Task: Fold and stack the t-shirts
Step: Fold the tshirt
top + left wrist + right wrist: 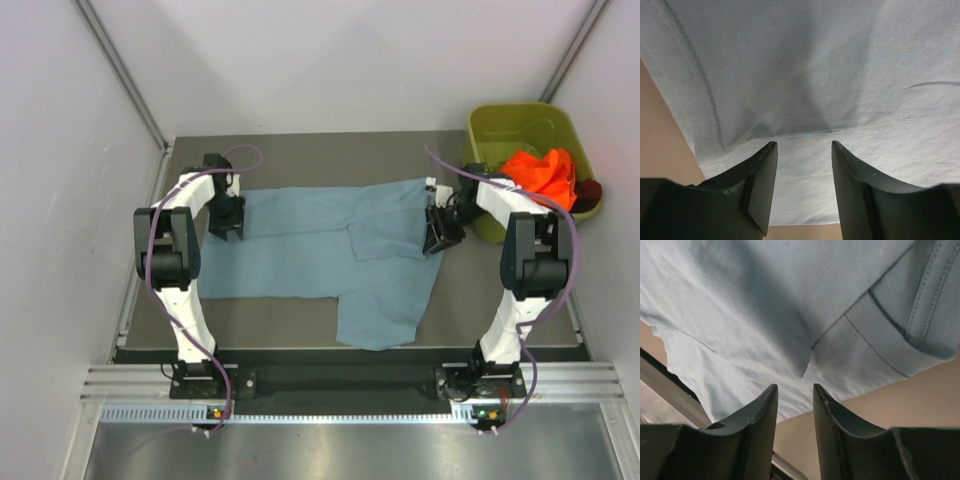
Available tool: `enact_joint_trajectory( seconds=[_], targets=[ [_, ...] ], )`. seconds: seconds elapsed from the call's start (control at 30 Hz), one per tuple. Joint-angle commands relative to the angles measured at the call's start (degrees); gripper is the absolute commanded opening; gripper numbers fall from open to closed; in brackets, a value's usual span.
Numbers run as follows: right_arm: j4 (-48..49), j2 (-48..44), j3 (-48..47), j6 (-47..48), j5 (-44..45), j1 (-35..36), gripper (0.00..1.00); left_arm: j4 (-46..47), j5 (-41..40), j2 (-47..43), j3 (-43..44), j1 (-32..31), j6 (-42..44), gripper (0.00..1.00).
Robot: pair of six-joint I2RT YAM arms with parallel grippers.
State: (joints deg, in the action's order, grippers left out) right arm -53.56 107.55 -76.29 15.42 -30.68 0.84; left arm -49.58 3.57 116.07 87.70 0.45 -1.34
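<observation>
Step in hand: first fold of the blue-grey shirt, both arms at its two ends.

The blue-grey shirt lies spread across the table, with its far side already doubled over along its whole length and a corner hanging past the near edge. The left gripper hangs over the shirt's left hem, jaws apart and holding nothing. The right gripper sits at the right edge, jaws parted by a narrower gap and likewise empty; a folded corner lies just ahead of its fingertips. The orange shirt and the maroon shirt lie bunched in the green bin, untouched. The next move likely calls for each gripper to close on the edge beneath it, then carry the cloth inward evenly so the layers do not bunch.
</observation>
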Motion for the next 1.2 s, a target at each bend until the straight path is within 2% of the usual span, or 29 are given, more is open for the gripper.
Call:
enact_joint_trajectory(
  seconds=[0.0, 0.23, 0.6, 0.7, 1.17],
  targets=[
    [-0.4, 0.4, -2.9, 1.6, -2.5, -0.4, 0.35, 0.2, -0.9, -2.0, 0.5, 0.2, 0.6, 0.52],
    [0.2, 3.6, -3.8, 1.9, -7.9, -0.4, 0.34, 0.1, -1.6, -1.8, 0.5, -0.2, 0.8, 0.52],
    [-2.3, 3.6, -4.4, 2.2, -7.1, -0.3, 0.05, 0.2, -1.4, -2.2, 0.4, -0.2, 0.8, 0.52],
    [-4.3, 1.4, -3.8, 2.2, -8.7, -2.4, 0.02, 0.1, -0.7, -2.2, 0.4, -0.2, 0.6, 0.52],
    [-3.9, -2.4, 3.1, 0.7, -9.8, -1.3, 0.03, 0.4, 0.6, -2.1, 0.9, -0.2, 0.1, 0.52]
  ],
)
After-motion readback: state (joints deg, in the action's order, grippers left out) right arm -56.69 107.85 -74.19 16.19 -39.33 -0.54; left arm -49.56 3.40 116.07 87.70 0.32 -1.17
